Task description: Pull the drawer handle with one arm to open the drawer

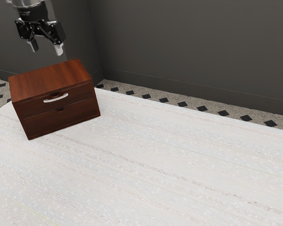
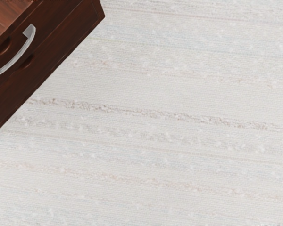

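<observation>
A small dark-red wooden drawer cabinet (image 1: 52, 96) stands at the far left of the white table. Its upper drawer front carries a curved silver handle (image 1: 55, 98); the drawer sits flush with the cabinet front. My black gripper (image 1: 46, 47) hangs in the air above the cabinet's back edge, fingers pointing down and spread apart, nothing between them. In the wrist view the cabinet's front corner (image 2: 47, 52) and the silver handle (image 2: 19, 52) lie off to one side of the hand, with bare table under it.
The white table (image 1: 170, 160) stretches wide toward the exterior view's right and front. Behind it runs a dark grey wall (image 1: 188, 42) over a tiled floor strip (image 1: 203, 106) with black diamonds.
</observation>
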Robot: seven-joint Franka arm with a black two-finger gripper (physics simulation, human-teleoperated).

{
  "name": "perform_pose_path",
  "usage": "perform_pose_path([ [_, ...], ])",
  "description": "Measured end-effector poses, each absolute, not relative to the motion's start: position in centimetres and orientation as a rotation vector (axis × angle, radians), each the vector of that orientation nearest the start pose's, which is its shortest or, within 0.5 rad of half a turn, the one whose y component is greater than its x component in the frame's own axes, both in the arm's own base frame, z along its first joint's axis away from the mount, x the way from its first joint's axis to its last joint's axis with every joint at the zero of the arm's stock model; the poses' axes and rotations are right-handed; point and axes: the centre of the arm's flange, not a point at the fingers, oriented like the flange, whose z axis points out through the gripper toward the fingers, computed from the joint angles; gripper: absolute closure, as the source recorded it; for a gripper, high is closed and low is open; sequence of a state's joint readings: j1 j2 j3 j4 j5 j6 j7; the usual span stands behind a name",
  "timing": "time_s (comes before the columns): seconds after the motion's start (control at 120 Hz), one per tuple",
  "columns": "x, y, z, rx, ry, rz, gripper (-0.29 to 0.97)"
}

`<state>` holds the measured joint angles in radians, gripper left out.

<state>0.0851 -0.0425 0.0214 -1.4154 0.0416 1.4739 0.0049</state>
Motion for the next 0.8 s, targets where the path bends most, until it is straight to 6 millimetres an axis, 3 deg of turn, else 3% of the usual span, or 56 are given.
perform_pose_path([
  [0.217, 52.5, 4.3, 71.1, -3.094, -0.112, -0.151, 0.00],
  [0.342, 49.8, 4.4, 79.8, -3.059, -0.128, -0.387, 0.00],
  [0.4, 49.0, 3.9, 81.8, -3.050, -0.119, -0.431, 0.00],
  [0.542, 49.2, 1.2, 81.5, -3.061, -0.038, -0.389, 0.00],
  [0.8, 50.8, -2.2, 79.2, -3.069, 0.066, -0.290, 0.00],
])
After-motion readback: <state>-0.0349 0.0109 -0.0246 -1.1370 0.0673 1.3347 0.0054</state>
